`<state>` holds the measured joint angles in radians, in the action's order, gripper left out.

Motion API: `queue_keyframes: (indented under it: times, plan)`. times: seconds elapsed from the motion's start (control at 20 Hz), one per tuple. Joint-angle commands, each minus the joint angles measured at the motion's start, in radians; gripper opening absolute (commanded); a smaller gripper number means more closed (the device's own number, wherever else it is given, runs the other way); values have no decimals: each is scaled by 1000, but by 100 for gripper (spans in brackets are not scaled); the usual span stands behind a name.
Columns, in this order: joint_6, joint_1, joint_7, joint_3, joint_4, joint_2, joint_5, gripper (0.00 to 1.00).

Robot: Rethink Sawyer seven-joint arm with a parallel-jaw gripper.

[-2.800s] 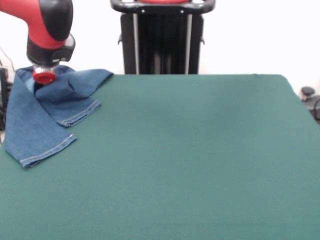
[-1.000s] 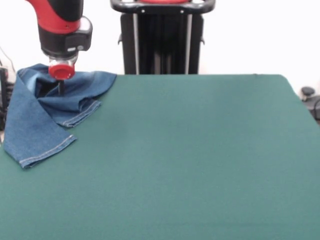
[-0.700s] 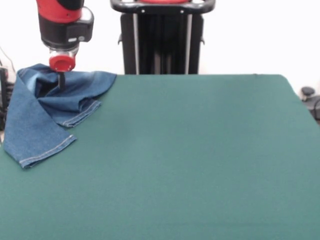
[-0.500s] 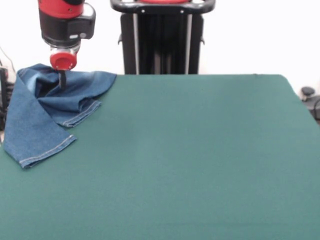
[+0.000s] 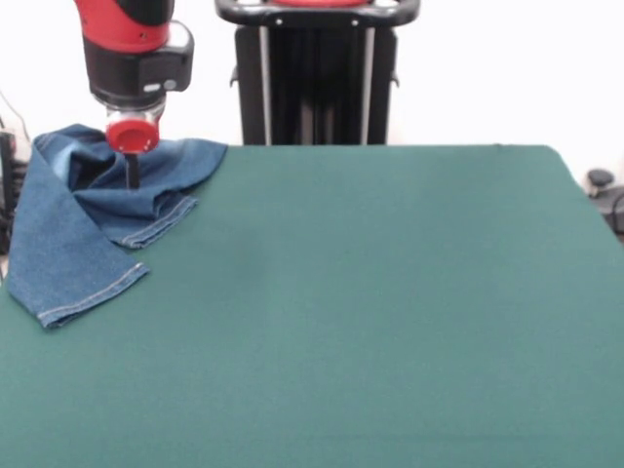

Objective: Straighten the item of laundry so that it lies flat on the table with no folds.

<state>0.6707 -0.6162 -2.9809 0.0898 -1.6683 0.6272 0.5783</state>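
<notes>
The fingers (image 5: 131, 175) hang as one thin dark stem under a red disc; whether they are apart or together I cannot tell. Their tip is above the bunched jeans (image 5: 88, 219), which lie crumpled at the table (image 5: 390, 312) corner, one hemmed leg folded over the other.

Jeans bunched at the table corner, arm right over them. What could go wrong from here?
1. The jeans sit at the table corner, at or over the picture-left edge; a sideways pull may drag them off.
2. One leg lies folded over the other; gripping through both layers would likely move the fold along, not open it.
3. The gripper is above the bunched upper part; whether the jaws are open or shut cannot be seen, so the cloth could slip.
</notes>
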Motion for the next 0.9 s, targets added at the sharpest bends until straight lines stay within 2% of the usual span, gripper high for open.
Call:
queue_keyframes:
  times: [0.05,0.35,0.9]
  plan:
    - [-9,44,117,109,74,-135,-21,100]
    - [-9,62,103,105,129,-174,-24,100]
    - [-64,85,61,85,151,-197,-19,100]
